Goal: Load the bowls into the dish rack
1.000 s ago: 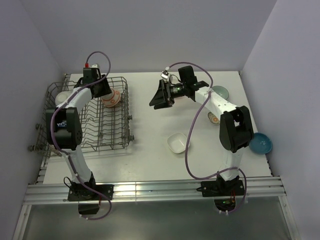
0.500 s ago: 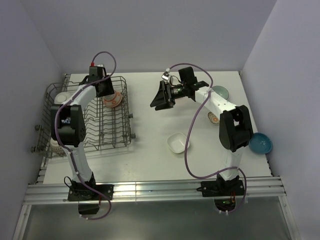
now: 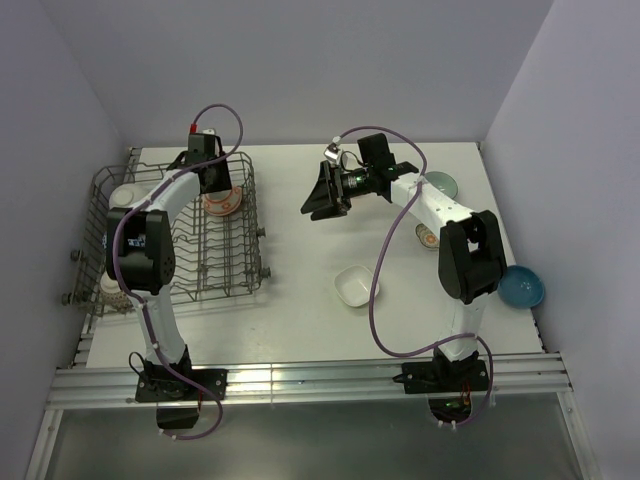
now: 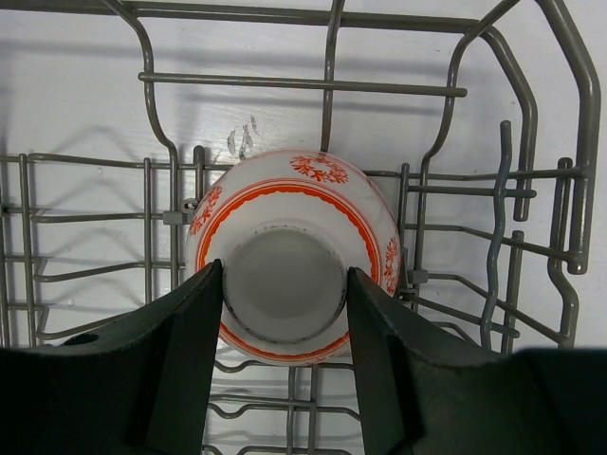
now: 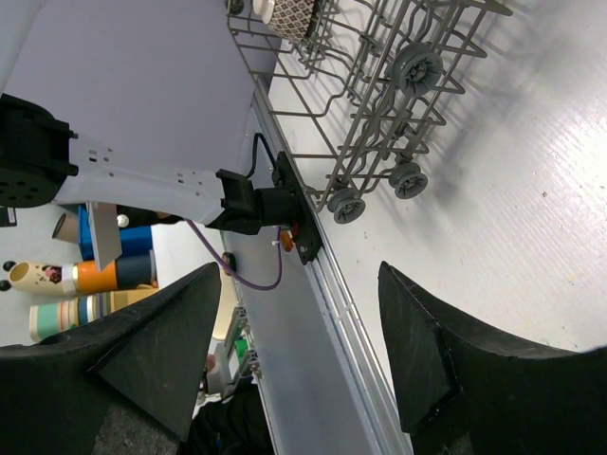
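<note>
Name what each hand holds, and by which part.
Left hand holds the patterned bowl by its base in the dish rack; right hand open, empty.

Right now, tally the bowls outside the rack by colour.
White bowl: 1
Pale green bowl: 1
Blue bowl: 1
Patterned bowl, partly hidden by the right arm: 1
Total: 4

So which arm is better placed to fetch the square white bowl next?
Right. The right gripper hangs open and empty over the table, nearer the square white bowl; the left gripper is over the dish rack, holding a patterned bowl.
</note>
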Controlling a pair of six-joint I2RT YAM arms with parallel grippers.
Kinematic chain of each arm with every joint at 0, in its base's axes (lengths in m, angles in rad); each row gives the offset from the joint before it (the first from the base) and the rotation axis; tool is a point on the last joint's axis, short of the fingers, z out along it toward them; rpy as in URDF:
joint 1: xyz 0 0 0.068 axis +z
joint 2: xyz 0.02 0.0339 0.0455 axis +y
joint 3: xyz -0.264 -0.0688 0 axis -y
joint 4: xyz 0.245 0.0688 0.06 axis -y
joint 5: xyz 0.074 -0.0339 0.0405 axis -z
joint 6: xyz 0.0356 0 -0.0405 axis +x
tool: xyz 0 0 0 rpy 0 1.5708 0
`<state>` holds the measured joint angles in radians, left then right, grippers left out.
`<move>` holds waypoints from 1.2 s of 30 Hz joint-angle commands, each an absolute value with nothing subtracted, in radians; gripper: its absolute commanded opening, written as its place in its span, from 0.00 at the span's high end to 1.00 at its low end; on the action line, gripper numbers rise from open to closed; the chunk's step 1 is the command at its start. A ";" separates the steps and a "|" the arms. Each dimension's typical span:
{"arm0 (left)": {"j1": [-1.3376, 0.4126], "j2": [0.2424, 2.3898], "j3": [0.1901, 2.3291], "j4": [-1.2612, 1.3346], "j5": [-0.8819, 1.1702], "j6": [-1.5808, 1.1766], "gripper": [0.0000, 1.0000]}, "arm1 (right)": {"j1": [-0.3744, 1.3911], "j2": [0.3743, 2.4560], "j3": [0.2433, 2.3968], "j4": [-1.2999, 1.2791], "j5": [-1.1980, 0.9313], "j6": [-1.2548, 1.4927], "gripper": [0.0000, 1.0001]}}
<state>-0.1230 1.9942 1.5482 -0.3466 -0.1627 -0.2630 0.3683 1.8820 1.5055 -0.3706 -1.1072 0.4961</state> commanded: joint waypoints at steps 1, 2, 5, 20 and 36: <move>-0.124 1.931 1.575 -0.304 -0.207 -0.230 1.00 | 0.360 1.868 1.529 -0.360 -1.111 0.477 0.25; -0.124 1.936 1.575 -0.304 -0.201 -0.230 1.00 | 0.360 1.870 1.531 -0.364 -1.111 0.477 0.25; -0.123 1.956 1.578 -0.308 -0.161 -0.232 1.00 | 0.359 1.873 1.534 -0.368 -1.111 0.471 0.25; -0.124 2.045 1.651 -0.380 -0.138 -0.235 0.68 | 0.350 1.875 1.565 -0.440 -1.074 0.416 0.00; -0.137 1.864 1.701 -0.420 -0.132 -0.181 0.02 | 0.183 1.761 1.661 -0.615 -0.930 0.269 0.00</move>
